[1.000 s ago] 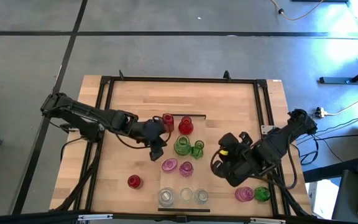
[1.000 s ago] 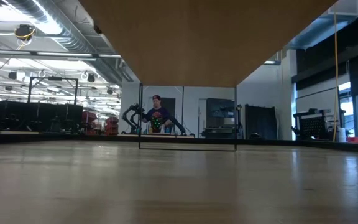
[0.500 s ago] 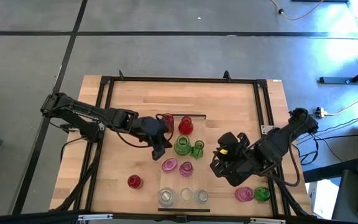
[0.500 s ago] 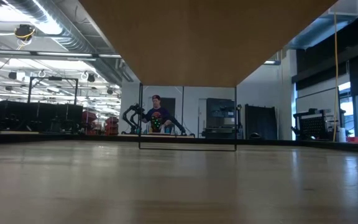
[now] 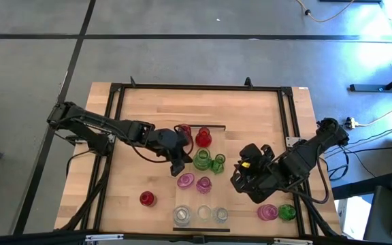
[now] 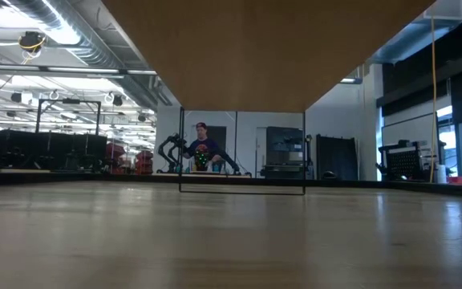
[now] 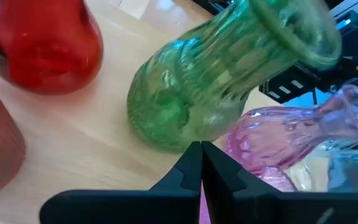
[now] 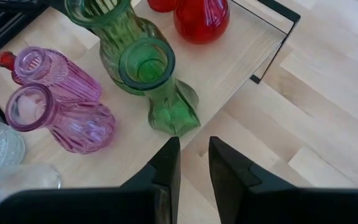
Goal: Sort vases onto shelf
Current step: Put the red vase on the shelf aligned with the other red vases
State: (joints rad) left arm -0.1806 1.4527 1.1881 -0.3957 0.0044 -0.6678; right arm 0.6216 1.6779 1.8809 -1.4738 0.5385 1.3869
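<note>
L gripper [image 5: 180, 163]: we see fingers closed, empty, by green vase [image 5: 201, 160] on shelf [image 5: 213, 197].
R gripper [image 8: 192, 163]: narrow gap, near shelf's right edge.

Ribbed, glossy glass on the green vase [image 7: 191, 93], light glinting along its flutes. The red vase [image 7: 42, 46] at upper left of the left wrist view is smoother glass, shiny and translucent. The pink vase [image 7: 291, 137] shows the same fluted, see-through glass. Under them the shelf [image 8: 241, 53] is pale wood, matt, fine-grained, edged by a thin dark frame. The tabletop [image 8: 328, 106] is butcher-block wood in visible strips. The left gripper [image 7: 201, 163] fingers look matt black plastic.
</note>
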